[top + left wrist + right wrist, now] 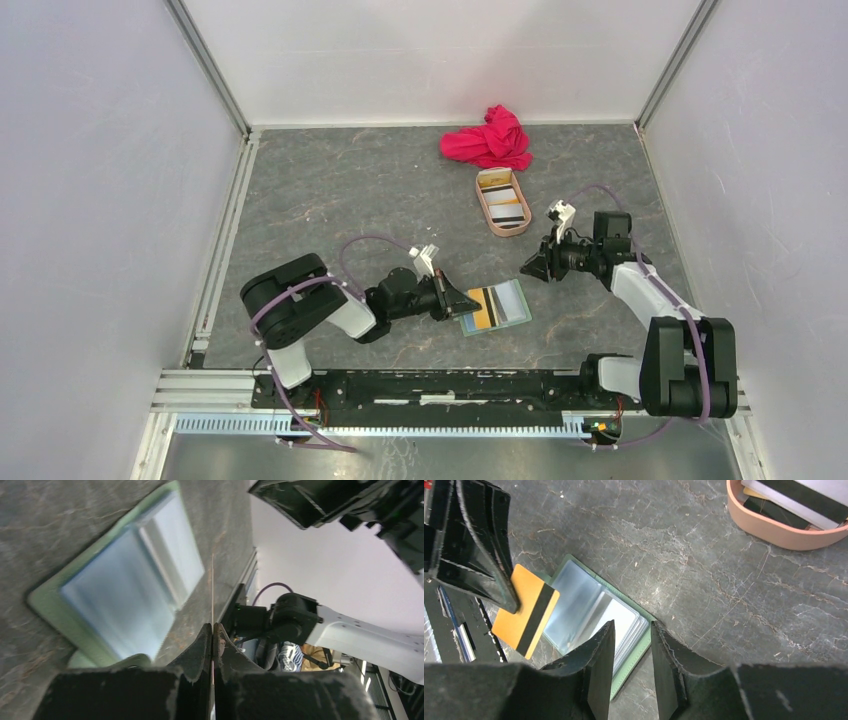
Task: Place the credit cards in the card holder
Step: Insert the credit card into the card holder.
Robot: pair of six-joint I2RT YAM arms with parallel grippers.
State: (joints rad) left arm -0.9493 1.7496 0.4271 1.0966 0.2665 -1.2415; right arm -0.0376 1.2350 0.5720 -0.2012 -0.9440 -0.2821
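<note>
The sage-green card holder [508, 306] lies open on the table, its pale clear sleeves showing in the left wrist view [125, 595] and the right wrist view [594, 610]. My left gripper [470, 301] is shut on an orange-yellow card with a black stripe [526, 612], holding it just over the holder's left edge; the left wrist view shows the card [212, 590] edge-on between the fingers. My right gripper [530, 264] is open and empty, above the table to the holder's upper right. More cards [505, 205] lie in the pinkish-tan tray [490, 222].
A crumpled red cloth [490, 140] lies at the back, just beyond the tray. The tray also shows at the top right of the right wrist view [774, 530]. White enclosure walls and aluminium rails bound the table.
</note>
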